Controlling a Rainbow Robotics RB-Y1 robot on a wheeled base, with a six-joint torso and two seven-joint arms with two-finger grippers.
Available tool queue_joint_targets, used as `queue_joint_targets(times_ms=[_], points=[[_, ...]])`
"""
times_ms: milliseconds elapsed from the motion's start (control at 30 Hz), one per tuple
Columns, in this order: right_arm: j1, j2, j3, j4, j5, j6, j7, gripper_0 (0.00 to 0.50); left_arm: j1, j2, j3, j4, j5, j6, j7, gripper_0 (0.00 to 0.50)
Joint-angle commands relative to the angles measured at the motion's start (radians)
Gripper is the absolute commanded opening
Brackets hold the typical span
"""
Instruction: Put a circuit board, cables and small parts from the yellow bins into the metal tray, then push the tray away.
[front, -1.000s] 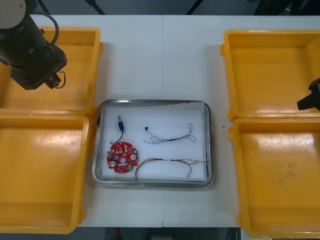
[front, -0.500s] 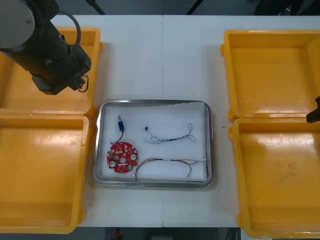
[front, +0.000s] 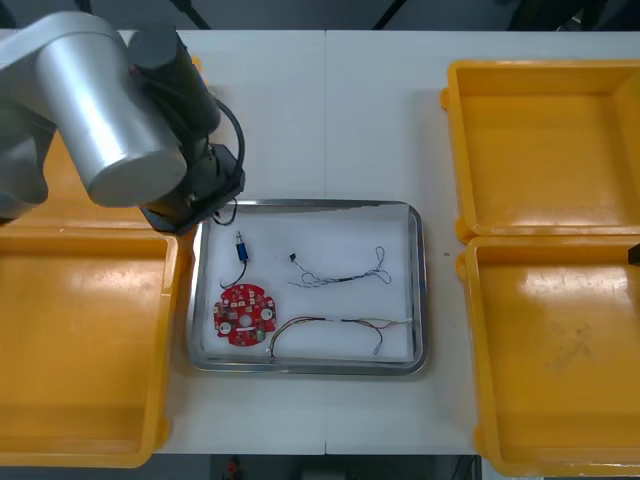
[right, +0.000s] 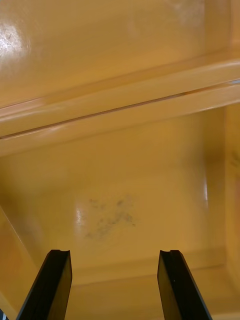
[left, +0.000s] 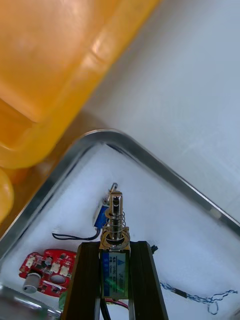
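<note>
Left arm (front: 110, 120) above metal tray (front: 424, 290) corner

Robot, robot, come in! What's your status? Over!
Left gripper shut on a small metal part, above the far-left corner of the metal tray. Right gripper open over a right-side yellow bin. In tray already: circuit board, cables. Nothing in the way.

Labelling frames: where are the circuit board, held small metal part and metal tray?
circuit board (front: 245, 315): front view, disc centre.
held small metal part (left: 114, 238): left wrist view, collar, in left gripper (left: 114, 246).
metal tray (front: 310, 204): front view, far rim.
</note>
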Motion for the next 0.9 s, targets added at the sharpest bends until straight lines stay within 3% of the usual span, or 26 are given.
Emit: queue_joint_targets(times_ms=[33, 500, 900], points=[[0.013, -0.045, -0.030, -0.027, 0.001, 0.004, -0.032, 0.500, 0.000, -0.081, -0.075, -0.010, -0.082, -0.018, -0.013, 0.000], [0.013, -0.045, -0.030, -0.086, -0.008, 0.004, 0.005, 0.500, 0.010, -0.217, -0.224, 0.112, -0.261, -0.084, 0.002, 0.000], [0.013, -0.045, -0.030, -0.091, -0.025, 0.004, 0.023, 0.500, 0.010, -0.227, -0.311, 0.161, -0.266, -0.121, 0.008, 0.001]])
